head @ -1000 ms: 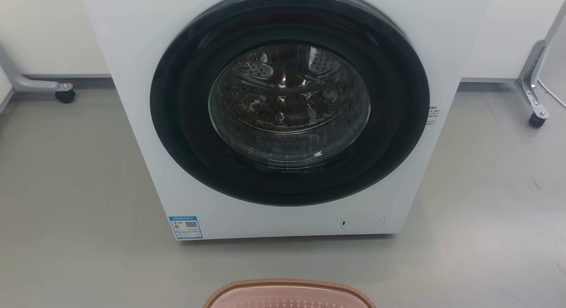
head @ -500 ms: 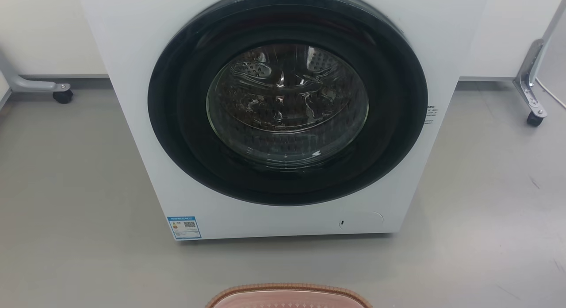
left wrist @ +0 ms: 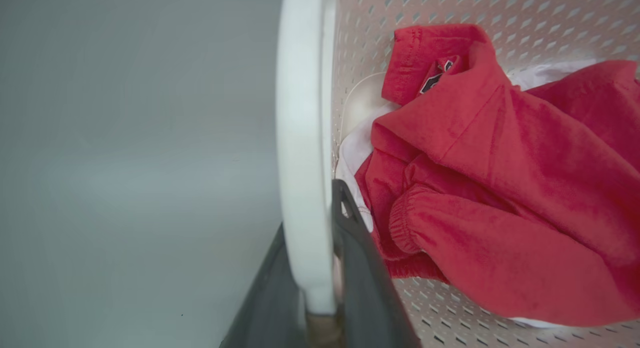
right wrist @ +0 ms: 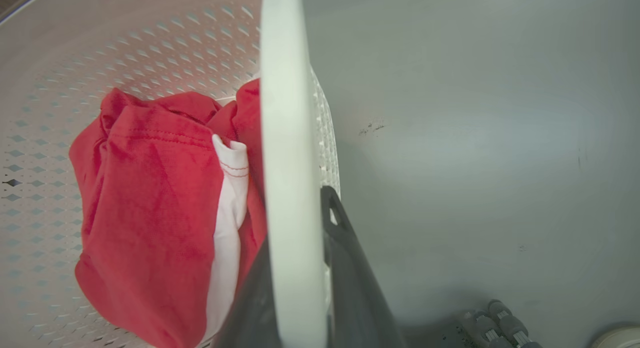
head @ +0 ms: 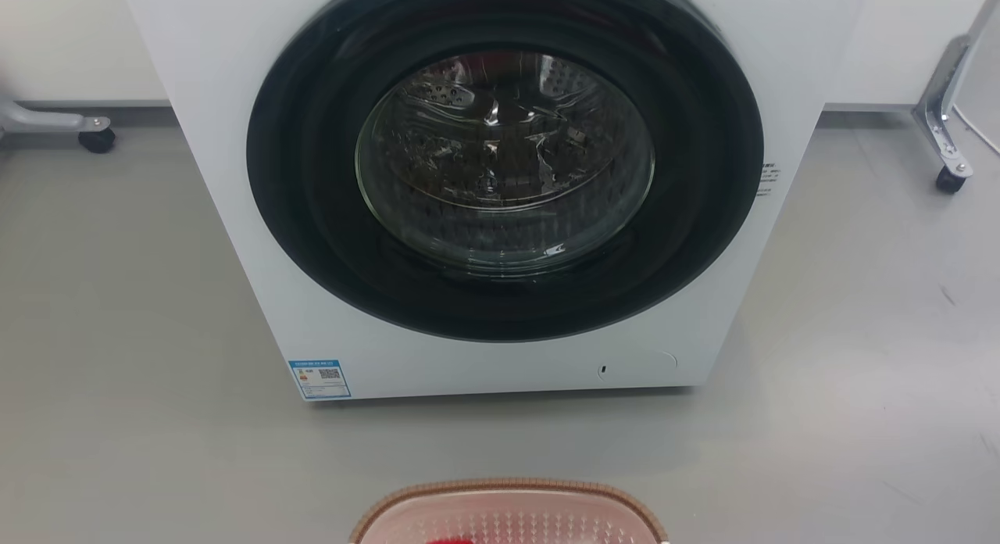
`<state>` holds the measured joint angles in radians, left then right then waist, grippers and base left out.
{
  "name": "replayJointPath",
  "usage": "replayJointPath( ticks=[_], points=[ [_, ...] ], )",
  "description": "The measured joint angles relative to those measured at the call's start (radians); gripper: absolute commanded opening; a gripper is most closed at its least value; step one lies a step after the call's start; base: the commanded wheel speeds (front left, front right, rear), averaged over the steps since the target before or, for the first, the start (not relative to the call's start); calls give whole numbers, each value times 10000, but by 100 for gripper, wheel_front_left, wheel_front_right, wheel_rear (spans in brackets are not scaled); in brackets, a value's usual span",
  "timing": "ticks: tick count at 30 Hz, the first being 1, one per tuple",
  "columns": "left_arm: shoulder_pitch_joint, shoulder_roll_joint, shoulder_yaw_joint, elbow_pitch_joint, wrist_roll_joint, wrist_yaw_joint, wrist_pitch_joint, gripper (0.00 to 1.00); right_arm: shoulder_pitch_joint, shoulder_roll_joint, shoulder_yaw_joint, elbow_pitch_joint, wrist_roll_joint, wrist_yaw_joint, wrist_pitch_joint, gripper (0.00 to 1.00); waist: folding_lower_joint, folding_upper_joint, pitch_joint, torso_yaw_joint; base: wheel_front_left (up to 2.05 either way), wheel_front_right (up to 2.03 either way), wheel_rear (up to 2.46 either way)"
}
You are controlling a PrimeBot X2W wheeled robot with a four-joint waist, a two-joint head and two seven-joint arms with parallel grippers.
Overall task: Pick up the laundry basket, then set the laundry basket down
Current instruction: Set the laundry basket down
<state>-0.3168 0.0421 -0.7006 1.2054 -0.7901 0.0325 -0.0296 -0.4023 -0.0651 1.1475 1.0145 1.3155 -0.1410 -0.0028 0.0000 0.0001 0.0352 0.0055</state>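
Cream perforated plastic under a brown woven-look rim: the laundry basket shows at the bottom centre of the head view, in front of the white washer and apart from it across grey floor. Its long axis runs left to right, one long side facing the washer's round dark door. The left gripper is clamped on the white left handle, a dark finger on each side. The right gripper pinches the right handle likewise. A red garment over white cloth lies inside.
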Motion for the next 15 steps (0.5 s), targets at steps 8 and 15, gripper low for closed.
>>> replayJointPath(
  ticks=[8,15],
  points=[
    [-1183,36,184,-146,-6,38,-178,0,-1451,13,-203,234,-13,2,-282,0,1,0,827,-1,0,0,0],
    [-2243,84,307,-293,-6,117,-343,0,-2692,42,-343,527,-136,6,-435,0,2,1,1762,-8,0,0,0]
  ],
)
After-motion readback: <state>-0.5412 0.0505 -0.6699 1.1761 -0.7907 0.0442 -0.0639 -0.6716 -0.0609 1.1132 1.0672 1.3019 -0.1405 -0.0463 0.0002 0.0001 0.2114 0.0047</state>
